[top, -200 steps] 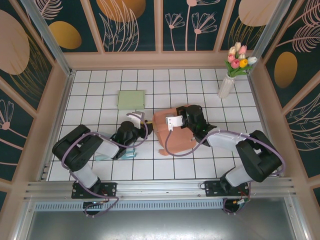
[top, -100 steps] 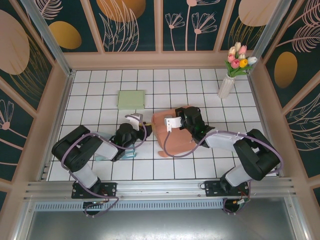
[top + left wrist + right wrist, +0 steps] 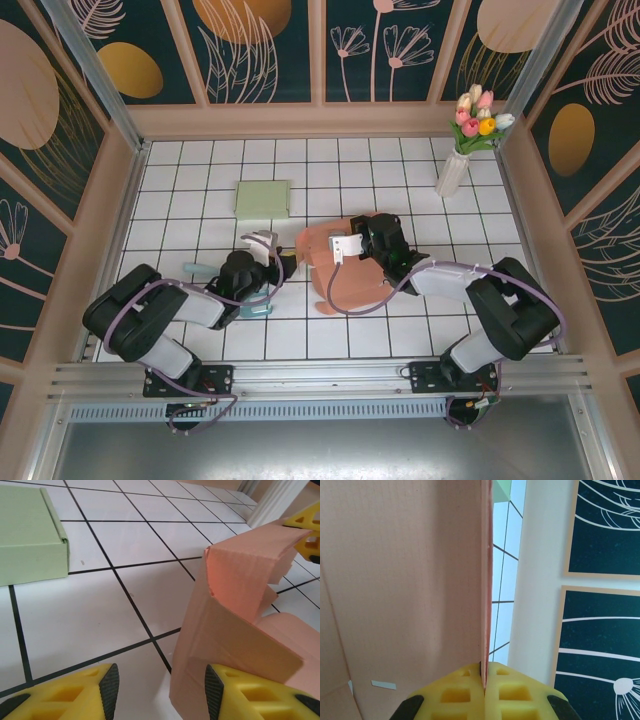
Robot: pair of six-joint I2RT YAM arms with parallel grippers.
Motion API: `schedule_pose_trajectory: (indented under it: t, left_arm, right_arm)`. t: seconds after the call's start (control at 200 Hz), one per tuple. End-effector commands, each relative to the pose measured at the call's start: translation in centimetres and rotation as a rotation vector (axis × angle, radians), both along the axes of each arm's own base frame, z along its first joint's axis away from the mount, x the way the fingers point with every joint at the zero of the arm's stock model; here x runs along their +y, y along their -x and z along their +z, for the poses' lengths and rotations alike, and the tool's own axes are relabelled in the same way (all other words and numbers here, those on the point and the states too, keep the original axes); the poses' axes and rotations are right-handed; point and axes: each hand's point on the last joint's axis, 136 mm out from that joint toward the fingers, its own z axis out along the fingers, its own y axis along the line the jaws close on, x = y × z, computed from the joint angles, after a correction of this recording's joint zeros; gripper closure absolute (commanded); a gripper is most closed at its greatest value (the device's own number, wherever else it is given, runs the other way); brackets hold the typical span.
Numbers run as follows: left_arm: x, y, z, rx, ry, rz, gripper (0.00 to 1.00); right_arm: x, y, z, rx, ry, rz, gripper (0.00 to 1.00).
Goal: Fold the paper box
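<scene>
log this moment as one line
left jaws: open at pink box edge | right jaws: shut on pink box | green box: apart

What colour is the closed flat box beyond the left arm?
The flat cardboard box is pale green, clearest in the left wrist view.

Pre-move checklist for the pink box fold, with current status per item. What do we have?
1. Right pincer shut on a panel of the pink box: ok.
2. Left pincer open, nothing held: ok.
3. Left pincer lined up on a flap: cannot tell. The box's near corner sits just beside one finger.
4. Green box apart from the pink box: ok.
5. Vase at the far right corner, away from both arms: ok.
6. Fold finished: not ok. Panels stand partly raised and tabs are loose.
</scene>
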Motion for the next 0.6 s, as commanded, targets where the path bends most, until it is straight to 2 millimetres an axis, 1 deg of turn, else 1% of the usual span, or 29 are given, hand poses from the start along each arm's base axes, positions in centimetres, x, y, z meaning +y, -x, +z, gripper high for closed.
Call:
schedule_pose_trajectory:
  t: [0.0,0.12,0.23,0.32,0.475,0.596]
  left_arm:
    - [-1.2,0.6,1.1,-0.030,0.028,-0.089,0.49]
    - [-1.1,-0.2,1.1,-0.030,0.026,-0.064,0.49]
    - [-1.7,-0.4,1.5,-0.027,0.051,-0.078,0.49]
    - [-1.9,-0.9,1.7,-0.020,0.064,-0.067,0.49]
    - [-2.5,-1.6,1.4,0.000,0.073,-0.069,0.49]
    - [-2.6,-1.5,1.2,0.005,0.080,-0.070,0.49]
  right_arm:
    - [0.2,0.4,-1.2,0.045,0.011,0.004,1.00]
    - [0.3,0.5,-1.2,0.048,0.013,0.006,1.00]
    - [0.3,0.5,-1.3,0.053,0.013,0.007,1.00]
    - [0.3,0.5,-1.3,0.054,0.012,0.007,1.00]
    - [0.3,0.5,-1.4,0.058,0.013,0.005,1.00]
    - [0.2,0.6,-1.7,0.067,0.020,0.003,1.00]
